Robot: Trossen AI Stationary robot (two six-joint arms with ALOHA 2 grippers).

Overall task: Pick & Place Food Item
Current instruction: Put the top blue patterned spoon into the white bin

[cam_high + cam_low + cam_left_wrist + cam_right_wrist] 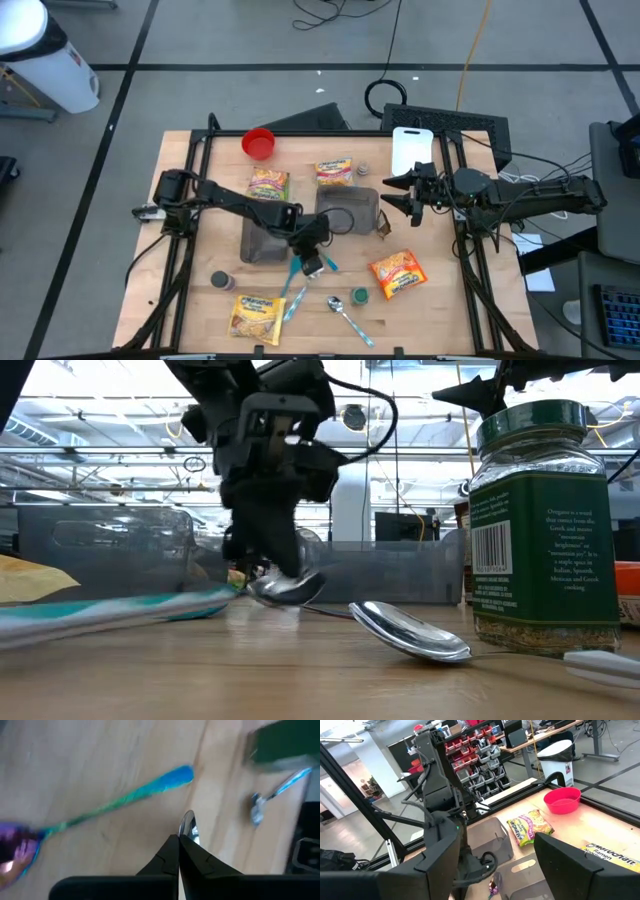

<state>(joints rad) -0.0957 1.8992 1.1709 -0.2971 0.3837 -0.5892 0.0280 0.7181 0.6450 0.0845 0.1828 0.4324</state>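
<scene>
My left gripper (312,262) (179,842) is low over the table's middle front, shut on a silver spoon (285,588). Beside it lies a teal-handled spoon (125,797) with a purple bowl. Ramen packets lie flat on the table: two at the far middle (268,183) (333,172), one at the near right (397,273) and one at the near left (255,315). No gripper touches them. My right gripper (400,195) (505,870) hangs open above the table's right side. My left gripper pinches the silver spoon between its two fingertips, and a rounded shiny end (188,826) sticks out just past them. The fingers slant down from the table's left. The spoon's rounded end (285,588) sits close to the tabletop; whether it touches, I cannot tell.
Two grey trays (265,240) (348,208) lie at the middle. A red bowl (258,143) stands far left, a white board (410,148) far right. A green herb jar (545,530) and another spoon (410,632) sit at the near edge, a small jar (221,281) near left.
</scene>
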